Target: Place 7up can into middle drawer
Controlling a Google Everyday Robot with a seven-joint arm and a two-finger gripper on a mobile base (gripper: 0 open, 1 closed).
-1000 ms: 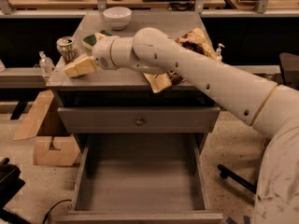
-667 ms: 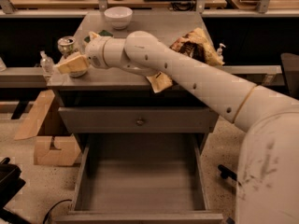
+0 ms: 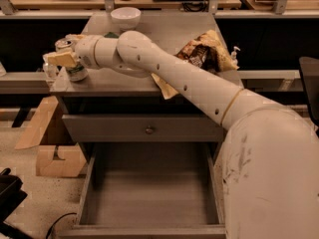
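Observation:
The 7up can [image 3: 76, 73] stands upright near the left edge of the grey cabinet top [image 3: 114, 81], its silver top showing behind the gripper. My gripper [image 3: 62, 59] is at the can's right side, at mid-height, and covers part of it. The arm reaches to it from the lower right across the cabinet top. The middle drawer [image 3: 149, 195] is pulled open below, wide and shallow, with nothing in it.
A small clear bottle [image 3: 48, 71] stands just left of the can. A white bowl [image 3: 125, 18] sits at the back and a crumpled snack bag [image 3: 202, 54] at the right. A closed drawer with a round knob [image 3: 148, 129] is above the open one. A cardboard box [image 3: 50, 151] is on the floor at the left.
My gripper has moved left along the cabinet top and now sits against the can, which has shifted a little to the left.

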